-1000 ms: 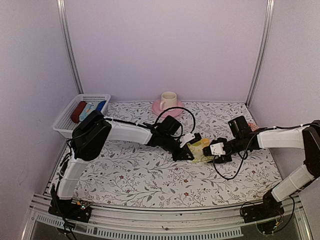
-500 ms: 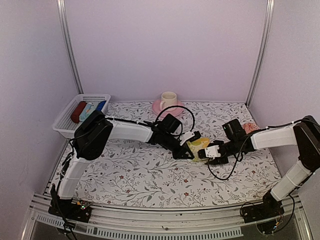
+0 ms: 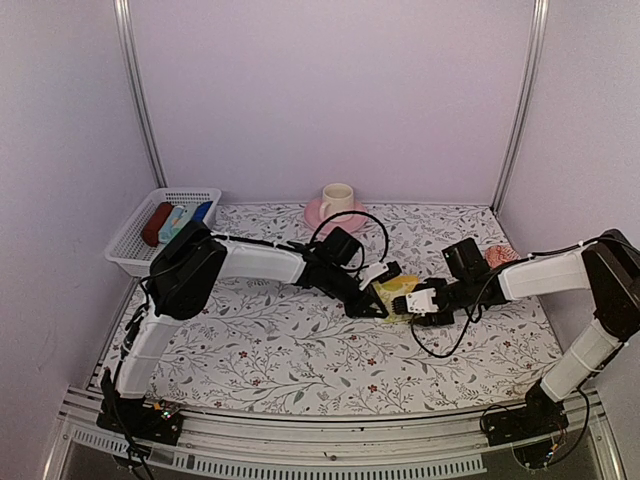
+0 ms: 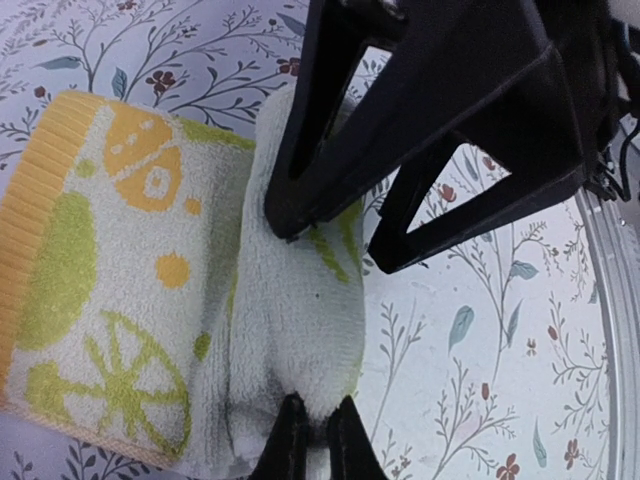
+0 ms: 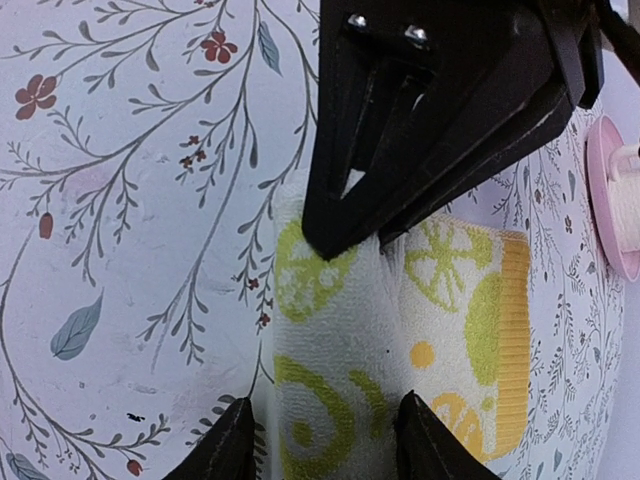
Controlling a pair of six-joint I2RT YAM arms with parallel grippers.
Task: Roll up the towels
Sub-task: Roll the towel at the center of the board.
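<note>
One pale yellow towel (image 3: 394, 292) with green printed marks lies mid-table, partly rolled. In the left wrist view its roll (image 4: 300, 320) runs up from my left gripper (image 4: 317, 440), which is shut on the roll's near end; the flat part (image 4: 110, 300) spreads to the left. My right gripper (image 5: 330, 440) comes from the opposite side and straddles the roll (image 5: 335, 380), one finger at its outer edge, the other in the crease against the flat part (image 5: 460, 300). In the top view both grippers (image 3: 376, 299) (image 3: 414, 303) meet at the towel.
A white basket (image 3: 128, 247) at the back left holds dark red, pale blue and deep blue rolls. A pink saucer (image 3: 316, 214) with a cream cup (image 3: 336, 199) stands at the back centre. A small pinkish object (image 3: 497, 255) lies behind the right arm.
My right gripper has slid left onto the towel and its fingers have drawn in around the roll. The left gripper keeps its pinch and has barely moved.
</note>
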